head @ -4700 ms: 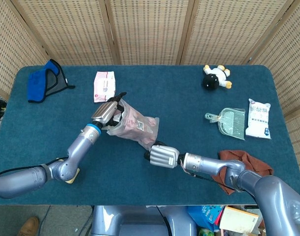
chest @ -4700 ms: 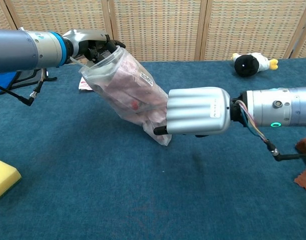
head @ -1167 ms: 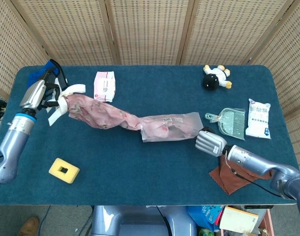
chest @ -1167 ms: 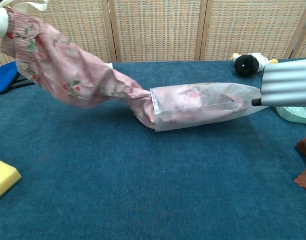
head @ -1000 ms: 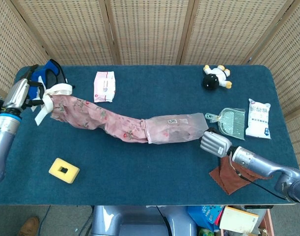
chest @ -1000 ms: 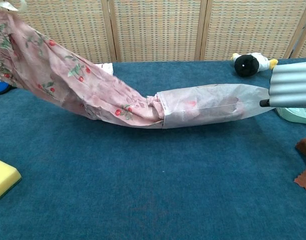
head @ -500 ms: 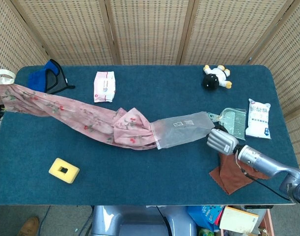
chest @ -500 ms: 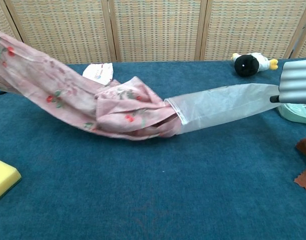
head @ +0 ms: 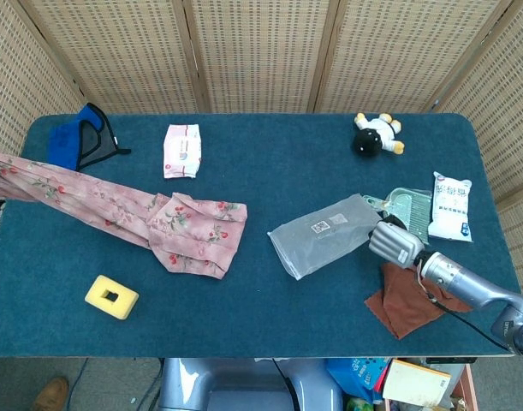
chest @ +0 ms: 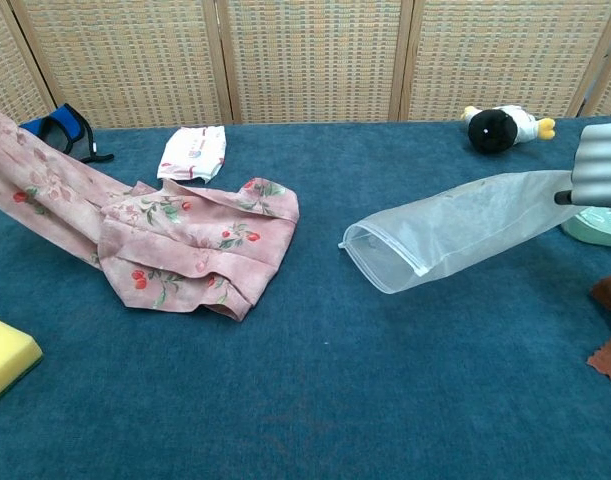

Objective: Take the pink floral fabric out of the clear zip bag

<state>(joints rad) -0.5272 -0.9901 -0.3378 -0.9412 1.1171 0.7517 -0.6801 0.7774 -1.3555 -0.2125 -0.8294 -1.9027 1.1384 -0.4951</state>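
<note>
Half a second earlier the pink floral fabric (head: pixel 188 235) still had its tail in the mouth of the clear zip bag (head: pixel 325 233); by this moment it had come fully free. Fabric lay bunched on the worktop (head: pixel 270 317) left of centre, with a long strip running up off the left edge, taut, so probably still held out of frame. Bag sat empty, well apart from the fabric, toward the right edge, mouth open and facing left in the chest view. Right robot hand (head: pixel 396 243) stayed clamped on the bag's closed end, lifting that end slightly. Left robot hand was out of both views, state unknown. Task looked essentially done: fabric out, bag empty; only letting go and settling remained.

Around them: yellow sponge (head: pixel 111 296) near the front-left corner, blue mask (head: pixel 80 139) at back-left, tissue pack (head: pixel 181 150), plush toy (head: pixel 377 134) at back-right, green dustpan (head: pixel 407 210), brown cloth (head: pixel 407 301) under the right arm.
</note>
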